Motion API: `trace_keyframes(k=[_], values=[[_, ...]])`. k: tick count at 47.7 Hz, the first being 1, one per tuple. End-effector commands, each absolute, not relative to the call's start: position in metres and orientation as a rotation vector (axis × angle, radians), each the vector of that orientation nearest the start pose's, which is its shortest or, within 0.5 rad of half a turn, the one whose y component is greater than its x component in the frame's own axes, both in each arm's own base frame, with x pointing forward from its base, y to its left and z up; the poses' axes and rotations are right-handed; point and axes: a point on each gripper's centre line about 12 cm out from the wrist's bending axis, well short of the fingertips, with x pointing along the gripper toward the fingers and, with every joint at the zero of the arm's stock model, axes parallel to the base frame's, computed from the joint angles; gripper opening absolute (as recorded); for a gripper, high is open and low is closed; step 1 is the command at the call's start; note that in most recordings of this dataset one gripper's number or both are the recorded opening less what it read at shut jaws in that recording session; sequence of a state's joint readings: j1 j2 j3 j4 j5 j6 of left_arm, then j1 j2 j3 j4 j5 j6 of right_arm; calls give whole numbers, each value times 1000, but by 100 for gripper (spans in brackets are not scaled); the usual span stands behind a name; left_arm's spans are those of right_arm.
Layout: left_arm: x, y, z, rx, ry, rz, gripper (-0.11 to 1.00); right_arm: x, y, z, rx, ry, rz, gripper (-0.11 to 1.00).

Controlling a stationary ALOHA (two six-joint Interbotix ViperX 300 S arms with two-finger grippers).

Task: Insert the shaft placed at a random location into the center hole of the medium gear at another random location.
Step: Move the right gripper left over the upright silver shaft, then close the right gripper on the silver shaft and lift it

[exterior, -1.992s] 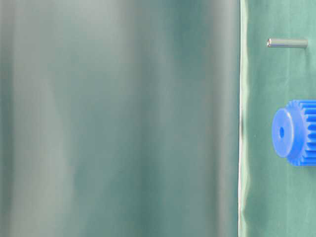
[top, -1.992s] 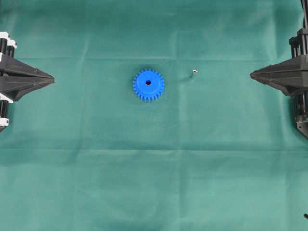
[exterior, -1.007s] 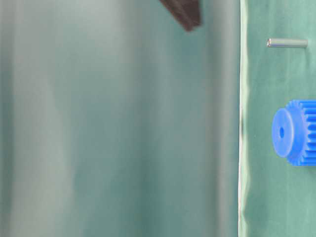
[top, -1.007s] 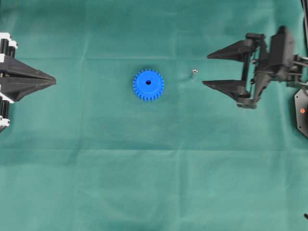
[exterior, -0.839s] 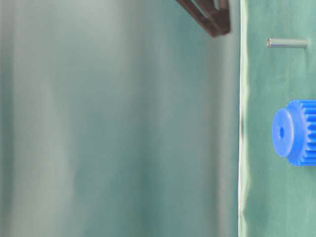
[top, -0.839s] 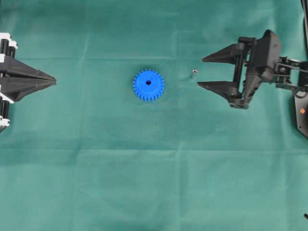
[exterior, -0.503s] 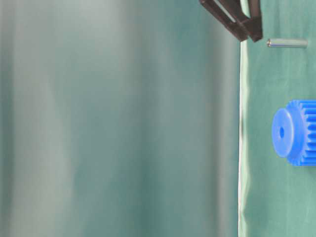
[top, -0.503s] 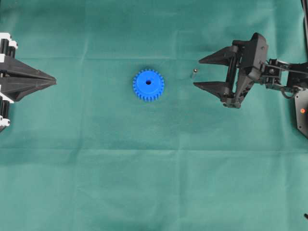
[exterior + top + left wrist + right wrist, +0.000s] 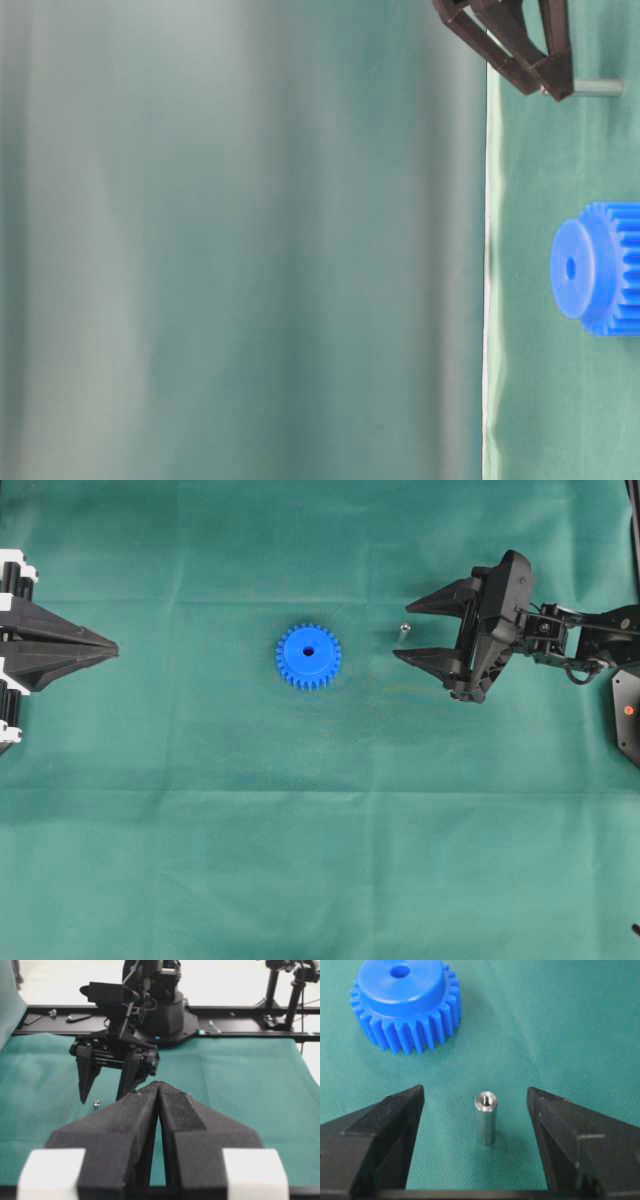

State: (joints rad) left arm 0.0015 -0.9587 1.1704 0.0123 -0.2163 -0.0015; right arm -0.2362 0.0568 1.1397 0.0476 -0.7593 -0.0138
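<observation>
Pin [image 9: 485, 1117] stands upright on the green cloth [image 9: 320, 860], between the spread fingers of my right tool [image 9: 475, 1110], touching neither that I can see. Overhead, that tool [image 9: 400, 630] sits just right of the pin [image 9: 403, 629], with the blue gear [image 9: 308, 656] lying flat to its left, its center hole [image 9: 308, 651] unfilled. My left tool [image 9: 112, 649] is pressed together at the left edge, well apart from both.

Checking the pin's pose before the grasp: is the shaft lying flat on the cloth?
No. In the right wrist view the shaft stands upright on the cloth, its hollow end facing up.
</observation>
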Motion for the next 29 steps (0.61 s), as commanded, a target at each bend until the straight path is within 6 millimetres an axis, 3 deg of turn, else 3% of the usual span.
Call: trace_keyframes(k=[1,9,18,29], values=[[203,0,292,15,-18,-2,0,289,-76,100,69,396,-279,79],[203,0,292,14,-18,-1,0,293,-76,100,71,396,-281,62],[202,0,292,15,-18,-2,0,293,-76,97,69,409,-278,15],[202,0,293,15,-20,-2,0,291,-76,96,67,420,-275,13]])
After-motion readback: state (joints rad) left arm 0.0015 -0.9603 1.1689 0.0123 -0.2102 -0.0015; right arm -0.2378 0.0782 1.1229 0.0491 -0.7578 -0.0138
